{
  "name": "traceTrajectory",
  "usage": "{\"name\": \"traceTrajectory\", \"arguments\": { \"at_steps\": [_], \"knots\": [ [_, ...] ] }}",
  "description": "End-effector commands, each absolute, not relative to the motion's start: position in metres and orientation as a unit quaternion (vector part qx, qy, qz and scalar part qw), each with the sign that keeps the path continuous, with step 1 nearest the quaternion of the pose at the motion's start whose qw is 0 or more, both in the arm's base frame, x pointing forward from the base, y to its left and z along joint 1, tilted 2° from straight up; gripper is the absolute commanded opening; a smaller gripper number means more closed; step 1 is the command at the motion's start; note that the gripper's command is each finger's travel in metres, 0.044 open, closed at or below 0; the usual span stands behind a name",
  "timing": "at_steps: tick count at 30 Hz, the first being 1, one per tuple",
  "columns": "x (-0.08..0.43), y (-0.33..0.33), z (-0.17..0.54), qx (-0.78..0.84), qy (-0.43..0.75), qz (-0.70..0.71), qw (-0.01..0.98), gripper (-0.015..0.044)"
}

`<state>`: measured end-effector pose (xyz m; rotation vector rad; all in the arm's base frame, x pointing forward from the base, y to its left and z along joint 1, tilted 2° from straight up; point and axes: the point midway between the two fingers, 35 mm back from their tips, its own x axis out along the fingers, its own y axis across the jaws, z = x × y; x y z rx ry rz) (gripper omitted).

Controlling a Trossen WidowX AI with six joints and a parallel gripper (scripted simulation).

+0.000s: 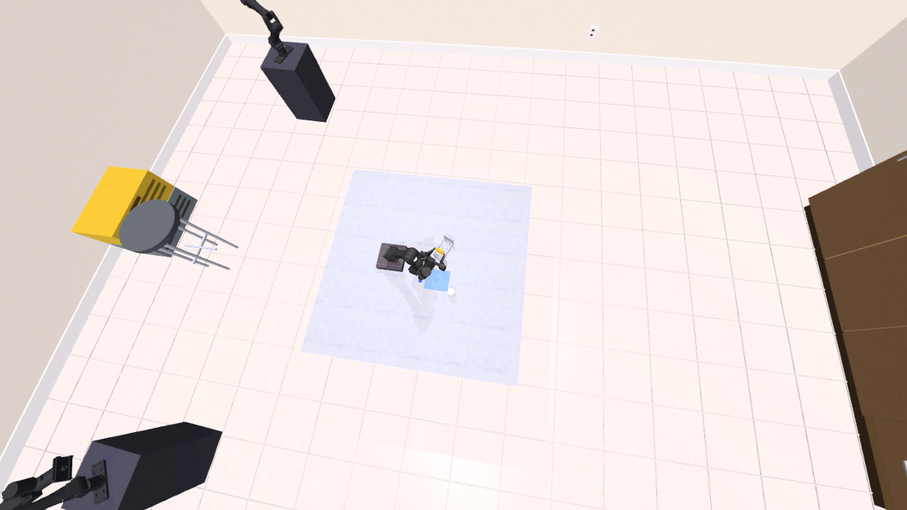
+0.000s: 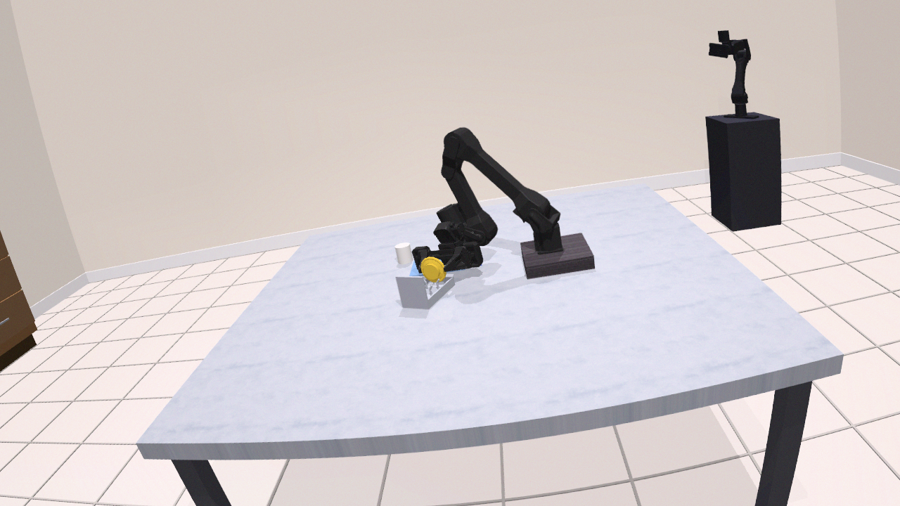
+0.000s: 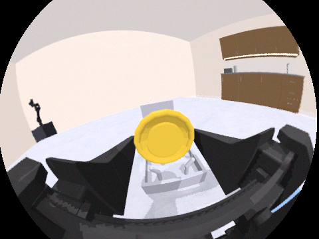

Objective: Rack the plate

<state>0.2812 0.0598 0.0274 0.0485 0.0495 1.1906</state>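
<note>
The yellow plate (image 1: 438, 252) (image 2: 432, 269) (image 3: 164, 143) is upright, its round face square to the wrist view. My gripper (image 3: 164, 135) is shut on the plate, with one finger at each side of its rim. The grey dish rack (image 1: 448, 239) (image 2: 412, 293) (image 3: 193, 181) stands on the table under and beyond the plate. Its pegs show below the plate's lower rim in the wrist view. The plate is low over the rack's near part. Whether its lower edge is between the rails or touches the rack is not clear.
A light blue mat (image 1: 437, 281) lies beside the rack, partly under the arm. A white cup (image 1: 451, 292) (image 2: 403, 253) stands at the mat's corner. A small blue thing (image 1: 419, 280) lies by the mat's other side. The arm's dark base block (image 1: 384, 261) (image 2: 560, 264) stands behind.
</note>
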Motion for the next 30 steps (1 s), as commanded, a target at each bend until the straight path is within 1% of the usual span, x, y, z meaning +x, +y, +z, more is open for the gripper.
{"name": "traceTrajectory", "arguments": {
  "at_steps": [1,3,4,10,21,26,30],
  "knots": [
    [0.281,0.060,0.027,0.023,0.023,0.561,0.827,0.0341],
    [0.281,0.060,0.027,0.023,0.023,0.561,0.827,0.0394],
    [0.281,0.060,0.027,0.023,0.023,0.561,0.827,0.0400],
    [0.283,0.059,0.034,0.023,0.023,0.561,0.828,0.0400],
    [0.289,0.053,0.140,0.023,0.013,0.560,0.828,0.0400],
    [0.293,0.052,0.142,0.025,0.013,0.556,0.831,0.0400],
    [0.314,0.044,0.148,0.039,0.020,0.525,0.850,0.0400]
  ]
}}
